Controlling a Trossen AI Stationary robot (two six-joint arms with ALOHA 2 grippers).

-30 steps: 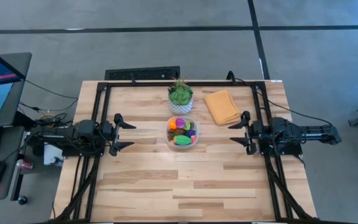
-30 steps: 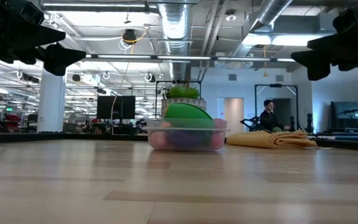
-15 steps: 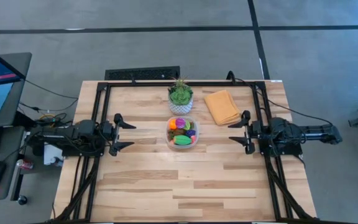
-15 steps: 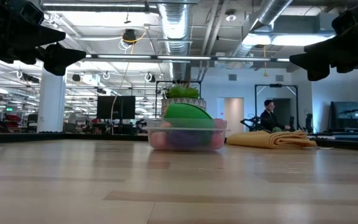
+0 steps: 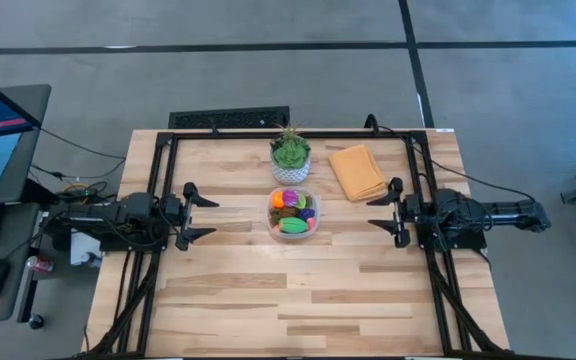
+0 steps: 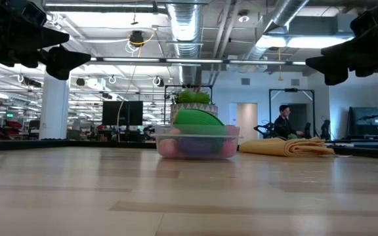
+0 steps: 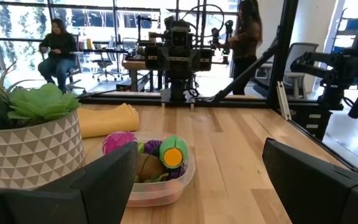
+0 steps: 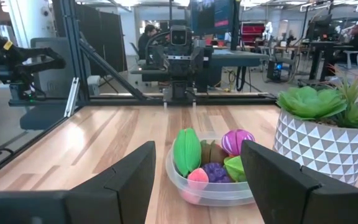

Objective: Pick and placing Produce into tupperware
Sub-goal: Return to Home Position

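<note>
The wooden counter (image 5: 268, 290) carries everything. The left arm (image 5: 128, 218) lies at the counter's left edge and the right arm (image 5: 468, 215) at its right edge, both pointing inward toward the middle. The left gripper (image 5: 214, 218) is open, its fingers spread wide with nothing between them, well apart from the tupperware. The right gripper (image 5: 371, 212) is likewise open and empty, facing the tupperware from the opposite side and also clear of it.

A folded orange cloth (image 5: 357, 171) lies toward the far right of the counter, near the right gripper. A plant (image 5: 290, 157) in a white patterned pot stands at the far middle. Just in front of it, near the counter's centre and between the two grippers, sits the tupperware (image 5: 271, 214), clear and upright.

The produce (image 5: 293, 212) is all inside it. A green piece (image 5: 293, 226) lies on the near side, with an orange piece (image 5: 278, 200), a purple piece (image 5: 309, 213), a pink piece (image 8: 197, 178) and a brown piece (image 8: 213, 151) packed around it.
</note>
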